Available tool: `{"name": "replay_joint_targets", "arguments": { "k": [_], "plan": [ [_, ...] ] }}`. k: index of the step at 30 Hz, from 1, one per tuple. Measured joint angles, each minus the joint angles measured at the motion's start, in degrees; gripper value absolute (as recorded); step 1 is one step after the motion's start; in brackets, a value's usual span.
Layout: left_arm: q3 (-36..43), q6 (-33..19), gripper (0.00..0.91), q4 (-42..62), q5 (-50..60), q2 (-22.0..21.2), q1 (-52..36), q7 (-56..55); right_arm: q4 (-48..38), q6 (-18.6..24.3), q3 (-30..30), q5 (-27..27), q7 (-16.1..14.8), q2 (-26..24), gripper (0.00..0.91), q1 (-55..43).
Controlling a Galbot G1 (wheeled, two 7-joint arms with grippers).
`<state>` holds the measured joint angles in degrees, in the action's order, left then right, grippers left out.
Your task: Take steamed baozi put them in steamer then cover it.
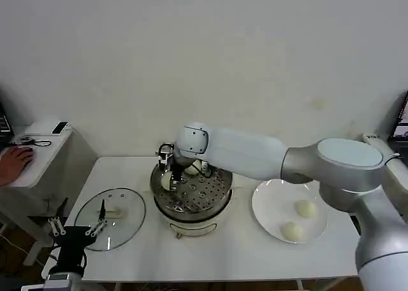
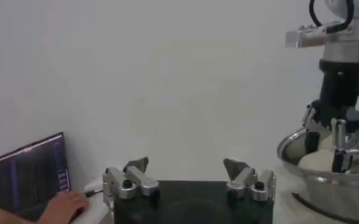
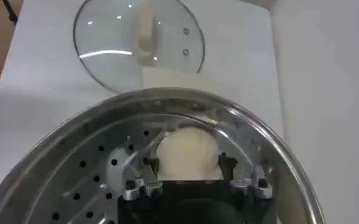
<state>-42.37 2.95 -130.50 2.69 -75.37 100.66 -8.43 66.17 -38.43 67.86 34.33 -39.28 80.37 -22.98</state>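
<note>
Centrally on the tabletop (image 1: 210,253) sits the steamer (image 1: 220,198), steel bowl on a white base, perforated tray exposed. Right arm reaches across it from the right edge. Cover (image 1: 127,222) lies flat toward the left edge, near the steamer, cream handle up. White plate (image 1: 268,205) toward the right edge, holding two steamed baozi (image 1: 306,209). One more bun (image 1: 191,170) rests at the tray's far side. Right claw (image 1: 168,179) is down inside the steamer's left part, fingers open on either side of a fourth bun (image 3: 188,155), which touches the tray. Left claw (image 1: 77,228) hangs at the front left corner, just off the cover's rim, fingers spread, holding nothing.
</note>
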Motion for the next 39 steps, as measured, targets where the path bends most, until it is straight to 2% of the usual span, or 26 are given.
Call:
{"name": "replay_joint_targets", "arguments": {
  "k": [5, 11, 23, 31, 39],
  "plan": [
    [-0.04, 0.00, 0.907, 0.09, -0.14, 0.09, -0.09, 0.00, 2.98, 0.58, -0.48, -1.13, -0.85, -3.07, 0.907, -2.18],
    [-0.21, 0.08, 0.907, -0.02, -0.60, 0.61, -0.42, 0.08, 7.89, 1.33, -0.49, -2.62, -2.79, -9.18, 0.907, -5.72],
    [1.21, 0.35, 0.907, 0.14, -1.00, 1.39, -0.72, 0.25, 20.28, 5.55, 0.77, -10.50, -8.70, -28.26, 0.907, -8.18],
    [1.95, 0.33, 0.907, 0.92, -0.65, 2.16, -0.78, 0.24, 27.10, 9.55, -4.07, -18.90, -11.91, -42.78, 0.907, -1.10],
    [2.85, 0.34, 0.907, 1.55, -0.11, 2.61, -0.92, 0.23, 30.69, 13.71, -12.83, -27.07, -13.98, -53.61, 0.907, 12.59]
  ]
}}
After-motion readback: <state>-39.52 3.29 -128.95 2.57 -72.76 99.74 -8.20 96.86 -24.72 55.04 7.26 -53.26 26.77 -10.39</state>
